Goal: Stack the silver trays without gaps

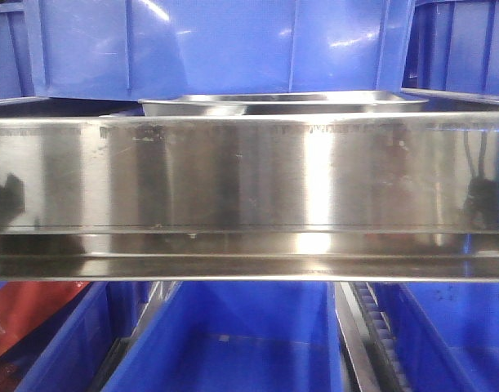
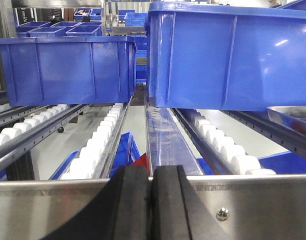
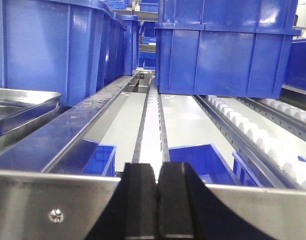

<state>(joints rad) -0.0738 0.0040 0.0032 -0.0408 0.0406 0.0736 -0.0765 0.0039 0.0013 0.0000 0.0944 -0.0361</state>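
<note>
A silver tray [image 1: 286,102] rests on the shelf just behind the long brushed-steel shelf rail [image 1: 249,175]; only its rim and upper wall show in the front view. Its corner shows at the right edge of the left wrist view [image 2: 293,116] and at the left edge of the right wrist view [image 3: 20,110]. My left gripper [image 2: 151,172] is shut and empty, hovering at the rail left of the tray. My right gripper [image 3: 158,172] is shut and empty, at the rail right of the tray. I cannot tell whether more than one tray is there.
Large blue plastic bins [image 1: 224,45] stand behind the tray on the roller lanes [image 2: 100,145], also seen in the wrist views [image 2: 233,52] [image 3: 223,55]. More blue bins [image 1: 233,343] sit on the level below. A red object [image 1: 20,314] lies lower left.
</note>
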